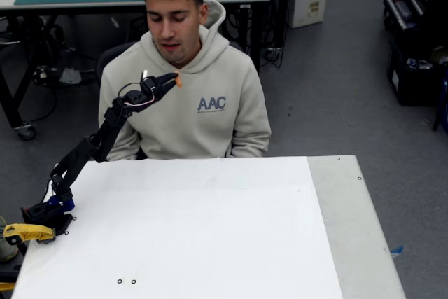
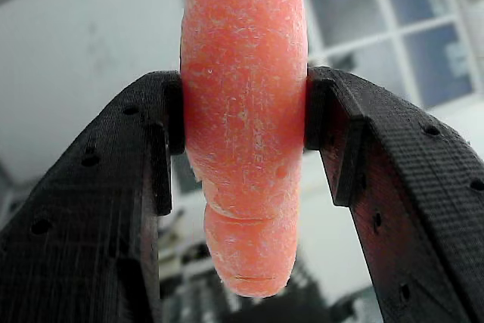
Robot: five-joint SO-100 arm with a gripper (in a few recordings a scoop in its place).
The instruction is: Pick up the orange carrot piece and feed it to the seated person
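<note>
Arm point(image 1: 84, 155): black, rooted at the lower left of the fixed view beside a yellow clamp point(image 1: 26, 232), reaching up and right over the white worktop point(image 1: 210, 243).

Pincer point(image 1: 170, 80): upper left-centre of the fixed view; clenched on the carrot, jaws parted only as far as the piece is thick. In the wrist view both black fingers point(image 2: 113, 209) press its flanks.

Carrot point(image 2: 242, 111): short orange stub with rounded ends, surface matte and slightly rough. Judged light, stiff, not fragile, perhaps a little slick if damp. Held across its middle, both ends clear of the jaws, a sound place to take hold. In the fixed view it sits just below the person's chin.

Person point(image 1: 203, 110): seated behind the worktop, beige hoodie, head bowed toward the carrot.
</note>
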